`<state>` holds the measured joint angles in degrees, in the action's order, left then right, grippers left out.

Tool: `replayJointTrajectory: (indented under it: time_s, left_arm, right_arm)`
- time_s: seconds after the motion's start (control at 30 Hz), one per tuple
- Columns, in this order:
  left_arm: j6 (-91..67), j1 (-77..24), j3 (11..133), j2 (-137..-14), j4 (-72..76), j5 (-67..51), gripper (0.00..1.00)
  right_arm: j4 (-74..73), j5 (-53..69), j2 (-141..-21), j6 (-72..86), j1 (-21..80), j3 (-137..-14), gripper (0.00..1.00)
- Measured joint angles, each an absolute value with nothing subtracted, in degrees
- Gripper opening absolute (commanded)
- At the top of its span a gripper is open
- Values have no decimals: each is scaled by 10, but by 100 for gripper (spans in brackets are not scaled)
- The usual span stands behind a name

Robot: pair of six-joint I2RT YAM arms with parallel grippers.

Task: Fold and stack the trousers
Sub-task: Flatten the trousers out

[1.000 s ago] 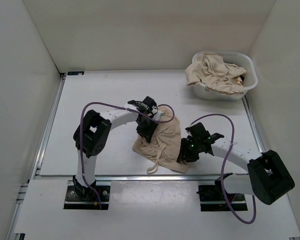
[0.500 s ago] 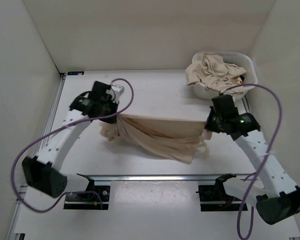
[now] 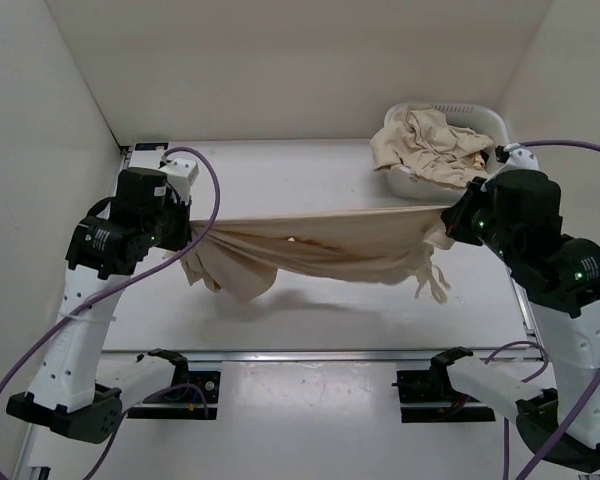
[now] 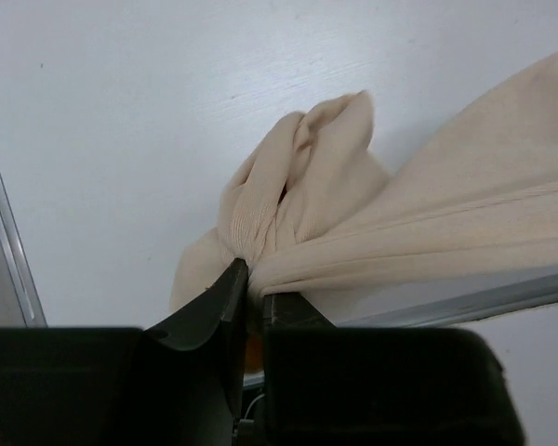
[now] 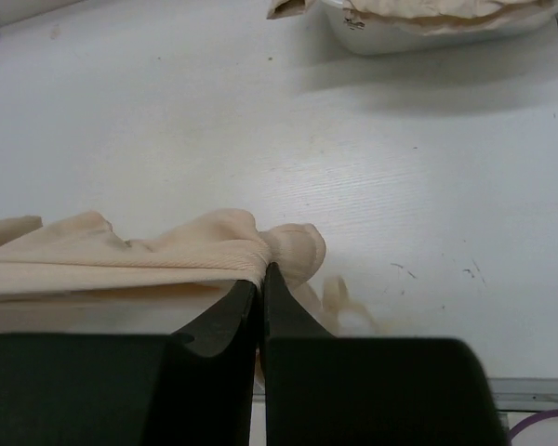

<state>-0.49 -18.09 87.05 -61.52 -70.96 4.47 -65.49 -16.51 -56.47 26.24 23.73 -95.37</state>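
One pair of beige trousers [image 3: 320, 245] hangs stretched in the air between my two grippers, high above the table, its middle sagging and a leg drooping at the left. My left gripper [image 3: 183, 222] is shut on the left end of the gathered edge [image 4: 260, 232]. My right gripper [image 3: 454, 220] is shut on the right end [image 5: 251, 251], with drawstrings dangling below. More beige trousers [image 3: 425, 145] lie heaped in the white basket.
The white plastic basket [image 3: 490, 180] stands at the back right corner, close behind my right arm; it also shows at the top of the right wrist view [image 5: 418, 32]. White walls enclose the table on three sides. A metal rail [image 3: 100, 260] runs along the left edge.
Both arms have lifted and spread further apart, raising the trousers off the table and pulling them from a crumpled heap into a taut span.
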Motion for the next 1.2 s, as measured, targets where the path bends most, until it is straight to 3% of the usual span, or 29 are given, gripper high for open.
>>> replayJointTrajectory:
  time_s: [0.2,0.23,0.27,0.3,0.33,0.37,0.4,0.43,0.5,0.6,0.7,0.8,0.9,1.03,1.2]
  left_arm:
    - [-4,-166,871,-693,-712,45,14]
    - [-4,-161,871,-721,-703,43,15]
    - [-4,-152,878,-753,-698,38,27]
    - [-3,-140,891,-797,-691,33,39]
    - [-2,-128,916,-845,-688,29,54]
    - [2,-114,945,-895,-680,28,73]
    - [-1,-98,993,-954,-680,23,85]
    - [2,-87,1030,-995,-672,22,88]
    - [-1,-59,1115,-1092,-650,17,96]
    - [0,-30,1159,-1157,-634,12,97]
    - [0,1,1094,-1129,-620,-4,95]
    - [0,24,977,-1045,-619,-23,92]
    - [0,26,873,-962,-619,-46,92]
    - [0,19,783,-916,-612,-76,92]
    - [0,6,701,-933,-570,-85,92]
  right_arm:
    - [-621,-172,-640,217,232,-938,1]
    - [-608,-172,-669,203,230,-940,7]
    - [-599,-172,-707,187,228,-948,19]
    - [-598,-169,-752,172,226,-971,65]
    - [-595,-166,-811,160,223,-1007,79]
    - [-597,-168,-874,145,218,-1056,86]
    - [-592,-169,-937,136,212,-1107,91]
    - [-591,-172,-1008,132,203,-1165,95]
    - [-569,-168,-1112,138,180,-1231,96]
    - [-579,-140,-1178,162,140,-1225,98]
    - [-550,-124,-1132,188,115,-1096,96]
    - [-535,-105,-1014,233,117,-922,78]
    - [-513,-74,-889,293,127,-785,68]
    - [-465,-23,-839,369,131,-668,71]
    - [-375,38,-927,454,132,-587,75]
